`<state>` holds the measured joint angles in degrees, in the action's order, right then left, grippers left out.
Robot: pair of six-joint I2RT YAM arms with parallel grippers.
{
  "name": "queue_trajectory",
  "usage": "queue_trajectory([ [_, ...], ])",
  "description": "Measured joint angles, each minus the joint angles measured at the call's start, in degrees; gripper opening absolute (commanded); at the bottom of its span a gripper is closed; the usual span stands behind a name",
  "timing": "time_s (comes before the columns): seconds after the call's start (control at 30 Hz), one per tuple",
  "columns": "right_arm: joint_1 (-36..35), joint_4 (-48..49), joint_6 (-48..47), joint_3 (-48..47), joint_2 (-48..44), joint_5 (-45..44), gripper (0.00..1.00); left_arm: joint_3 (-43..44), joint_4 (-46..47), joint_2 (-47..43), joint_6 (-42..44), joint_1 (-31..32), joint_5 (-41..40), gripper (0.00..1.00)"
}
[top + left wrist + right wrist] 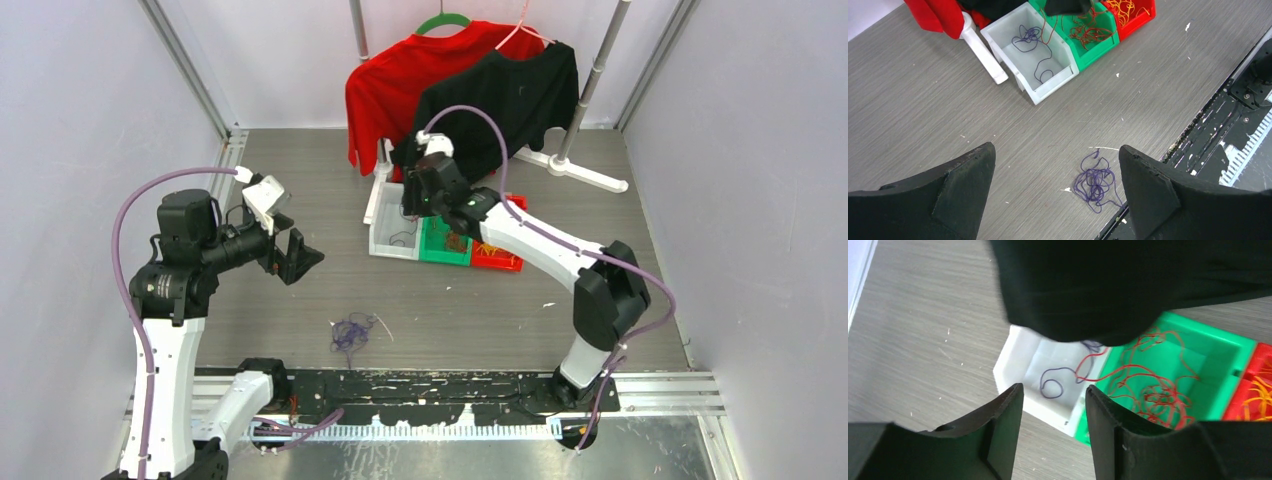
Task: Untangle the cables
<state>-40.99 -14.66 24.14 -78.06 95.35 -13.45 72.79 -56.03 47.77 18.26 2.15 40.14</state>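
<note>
Left jaws: wide apart, nothing between the two black fingers [948, 200]. Up in the air over the desk [923, 100], well apart from the white bin [1020, 62], off to its left. Down past them, in the wrist view: a loose purple bunch [1094, 181] of cables, flat on the desk, well apart from the white bin, close to the near edge.

Right jaws: a small gap between them, pinching nothing. Hanging just over the white bin, on the side next to the green bin [1220, 347]. Above them: the hem of a black shirt [1128, 280], hiding the far part of the white bin.

Inside the white bin: a few purple strands [1025, 36] in loops. Over the wall from the white bin into the green bin: one dark red strand [1087, 361]. In the green bin, touching the white bin on its right: a dark red bunch [1090, 34]. One more bin to the right: a red bin [1143, 17] with a yellow-orange bunch [1123, 7].

Behind the white bin: a red shirt [390, 85] on a hanger, next to the black one. Just beside the white bin's left wall: a white stand foot [980, 47].
</note>
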Motion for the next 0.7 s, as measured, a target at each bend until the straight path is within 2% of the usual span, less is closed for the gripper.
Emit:
queue_trajectory([
  [0.13,-2.54,-2.60,0.28,-4.24,5.18,-1.38,0.49,0.00,0.00,-0.09,0.11,0.00,-0.02,0.93],
  [0.33,-2.12,-7.17,2.21,-5.27,10.80,-6.19,0.49,0.00,0.00,-0.55,0.46,0.00,-0.04,0.93],
  [0.7,-1.90,-6.62,5.29,-5.31,11.43,-11.78,0.49,0.00,0.00,-0.83,1.38,0.00,-0.02,0.94],
])
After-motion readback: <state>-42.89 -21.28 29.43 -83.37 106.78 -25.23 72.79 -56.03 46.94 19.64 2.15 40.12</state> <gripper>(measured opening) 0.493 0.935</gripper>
